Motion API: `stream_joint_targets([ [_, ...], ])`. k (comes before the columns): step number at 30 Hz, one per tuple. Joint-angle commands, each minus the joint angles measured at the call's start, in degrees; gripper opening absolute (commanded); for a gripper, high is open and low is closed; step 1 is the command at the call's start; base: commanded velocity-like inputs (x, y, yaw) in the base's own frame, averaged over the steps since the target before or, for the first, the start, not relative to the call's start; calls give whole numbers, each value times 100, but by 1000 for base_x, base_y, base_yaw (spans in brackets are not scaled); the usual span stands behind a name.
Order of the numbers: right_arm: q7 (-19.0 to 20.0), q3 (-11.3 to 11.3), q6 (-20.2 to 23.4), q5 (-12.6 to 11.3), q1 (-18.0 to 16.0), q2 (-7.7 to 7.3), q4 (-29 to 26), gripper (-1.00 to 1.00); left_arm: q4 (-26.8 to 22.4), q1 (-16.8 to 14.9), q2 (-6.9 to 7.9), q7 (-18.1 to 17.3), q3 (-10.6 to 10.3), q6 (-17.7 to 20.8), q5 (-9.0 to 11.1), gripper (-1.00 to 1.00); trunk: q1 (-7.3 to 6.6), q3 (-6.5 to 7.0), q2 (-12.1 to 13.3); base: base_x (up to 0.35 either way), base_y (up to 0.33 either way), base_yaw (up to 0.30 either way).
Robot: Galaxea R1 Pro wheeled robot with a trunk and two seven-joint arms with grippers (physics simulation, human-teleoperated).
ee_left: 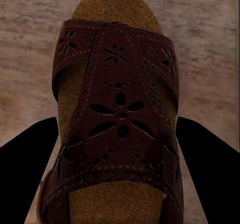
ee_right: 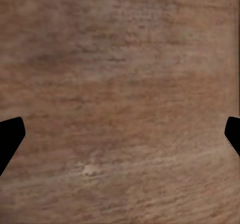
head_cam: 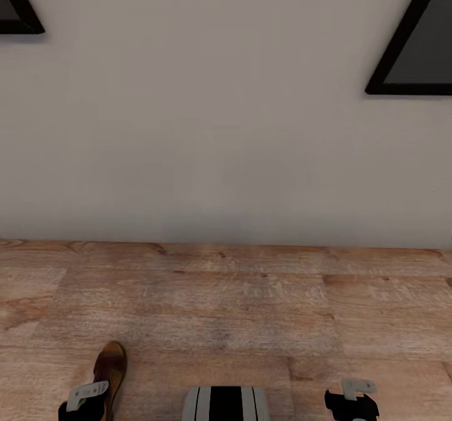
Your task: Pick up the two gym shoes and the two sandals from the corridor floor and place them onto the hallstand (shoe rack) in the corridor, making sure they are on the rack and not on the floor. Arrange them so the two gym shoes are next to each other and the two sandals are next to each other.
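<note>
— Left pincer (ee_left: 120, 171) clamped on one sandal (ee_left: 117, 119) across the strap, toe forward, above the corridor floor (head_cam: 251, 308)?
— Looks so. Best kept level and firmly pinched while turning toward the rack.
— Right pincer (ee_right: 120, 139)?
— Spread wide, empty, over bare planks.

Both arms hang low, their ends just reaching into the head view. The left gripper (head_cam: 85, 402) points down with its fingers (ee_left: 30, 149) spread wide, one on each side of a sandal (ee_left: 117, 119) that lies between them; whether they press on it cannot be told. The right gripper (head_cam: 351, 402) also points down, its fingers (ee_right: 10, 139) parted wide with nothing between them
</note>
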Motion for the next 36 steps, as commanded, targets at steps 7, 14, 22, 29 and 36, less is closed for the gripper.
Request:
stream_joint_targets([
  [7, 0, 0, 0, 0, 0, 1, 2, 100, 1, 3, 0, 1, -3, 0, 1, -100, -18, 156, 10, 0, 0, 0],
  [14, 0, 1, 0, 0, 0, 1, 2, 100, 1, -1, 0, 1, -4, 0, 2, -100, -36, 311, 19, 0, 0, 0],
  [22, 0, 1, 0, 0, 0, 1, 2, 100, 2, 1, 0, 1, -9, 6, 3, -100, -57, 488, 30, 0, 0, 0],
  [29, 0, -2, 5, 0, 0, 1, 2, 100, 8, 1, 0, 2, -12, 15, 3, -100, -75, 643, 39, 0, 0, 0],
  [36, 0, 1, 15, 0, 0, 1, 95, 100, 9, 1, 0, 2, -13, 17, 3, -100, -93, 798, 48, 0, 0, 0],
])
